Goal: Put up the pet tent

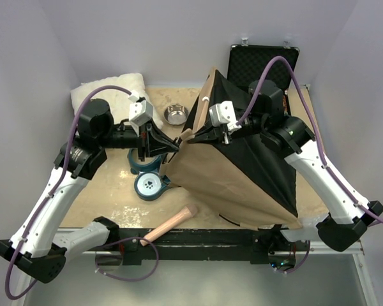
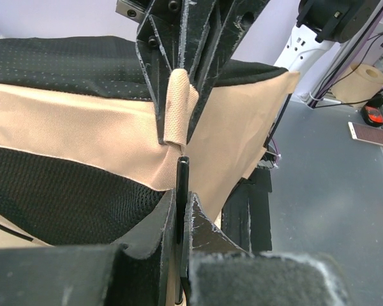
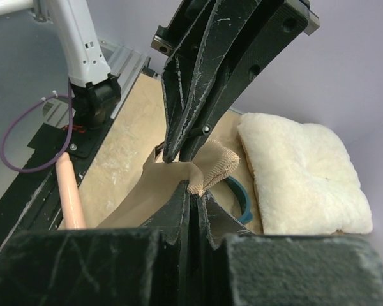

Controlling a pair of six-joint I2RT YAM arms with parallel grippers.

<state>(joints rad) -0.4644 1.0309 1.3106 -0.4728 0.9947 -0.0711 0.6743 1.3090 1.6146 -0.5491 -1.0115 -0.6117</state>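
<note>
The pet tent stands right of centre, its tan corner pointing left. The left gripper and the right gripper meet there, each apparently clamped on its fabric edge.

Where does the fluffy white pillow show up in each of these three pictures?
Top external: the pillow lies at the upper left.
Left wrist: not in it.
Right wrist: the pillow lies flat on the right side.
Shared landmark: the pet tent, whose tan fabric also crosses the middle of the left wrist view and sits low and centre-left in the right wrist view.
</note>
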